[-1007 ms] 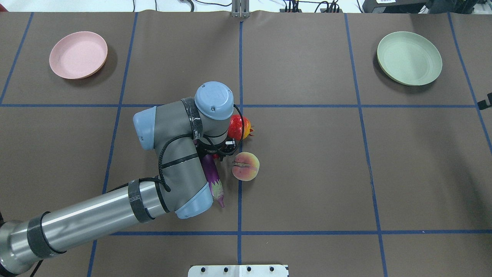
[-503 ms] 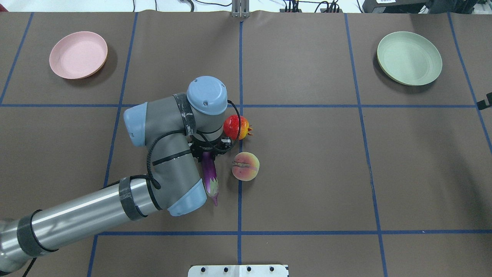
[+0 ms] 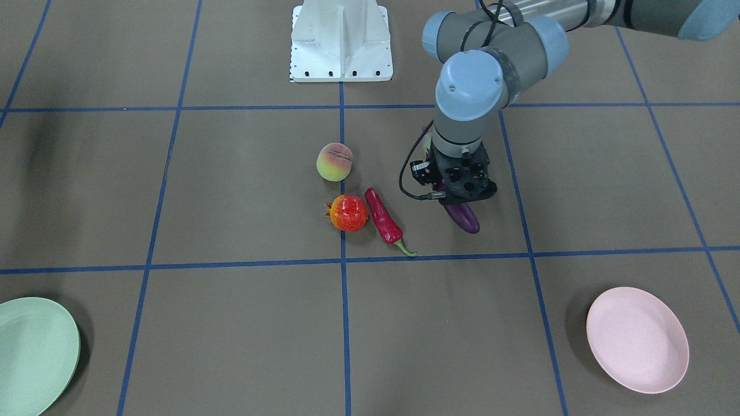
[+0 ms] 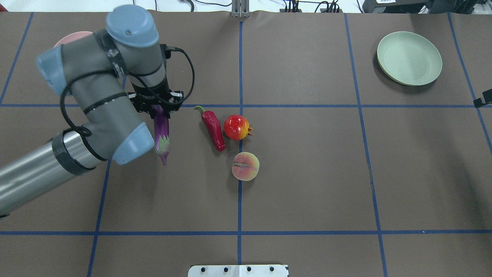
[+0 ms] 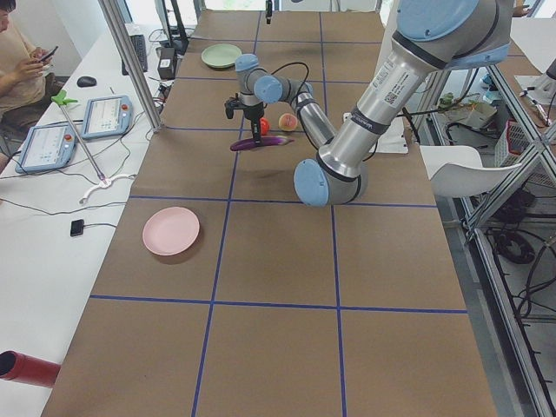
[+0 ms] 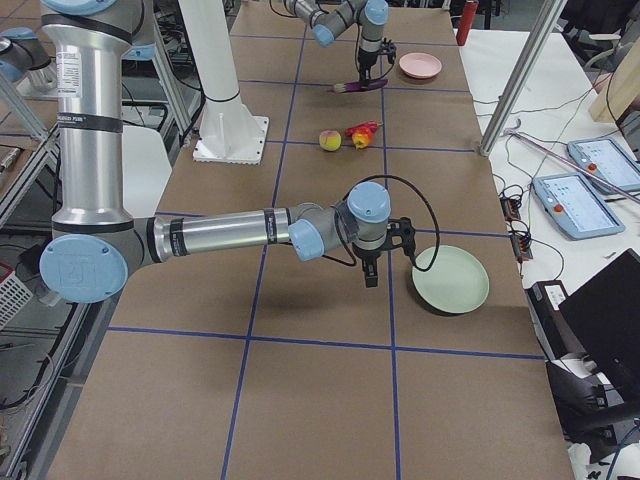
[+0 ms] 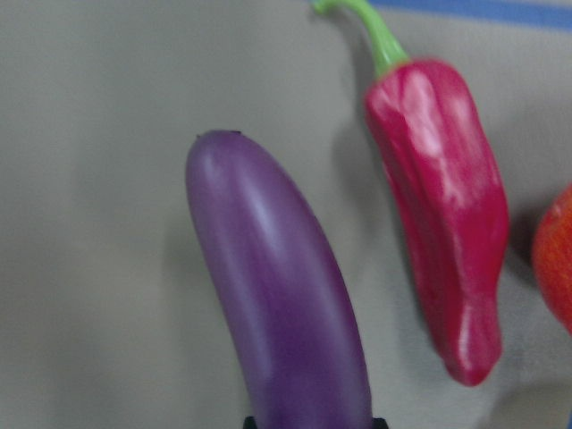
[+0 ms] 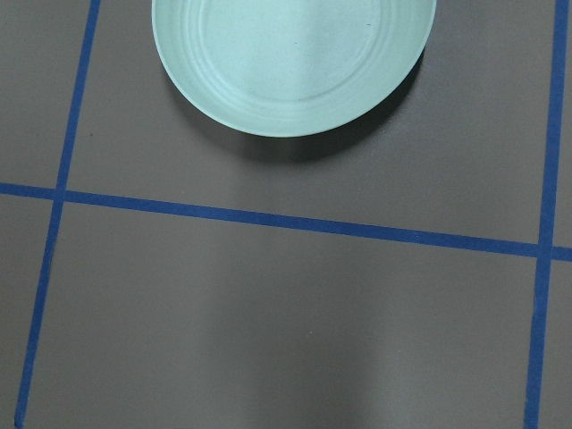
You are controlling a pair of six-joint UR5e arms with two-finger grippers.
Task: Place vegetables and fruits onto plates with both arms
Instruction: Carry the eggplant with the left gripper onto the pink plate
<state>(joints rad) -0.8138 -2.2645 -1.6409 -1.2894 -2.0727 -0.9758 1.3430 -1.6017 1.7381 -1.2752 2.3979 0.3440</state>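
My left gripper (image 4: pixel 155 107) is shut on the purple eggplant (image 4: pixel 161 130) and holds it above the table, left of the other produce; the eggplant fills the left wrist view (image 7: pixel 277 295). The red chili pepper (image 4: pixel 213 129), the pomegranate-like ball (image 4: pixel 236 127) and the peach (image 4: pixel 245 166) lie at the table's middle. The pink plate (image 3: pixel 637 341) stands empty; my left arm hides most of it in the overhead view. The mint green plate (image 4: pixel 409 57) stands empty at the far right. My right gripper (image 6: pixel 368 275) hovers beside the green plate; I cannot tell whether it is open or shut.
The white fixed base (image 3: pixel 341 40) stands at the robot's side of the table. Blue tape lines (image 4: pixel 240 192) cross the brown table cover. A person sits at a side desk (image 5: pixel 22 52) past the table's far edge.
My left arm has lifted the eggplant and carried it left and away from the robot, toward the pink plate. The chili pepper, hidden under the wrist before, now shows.
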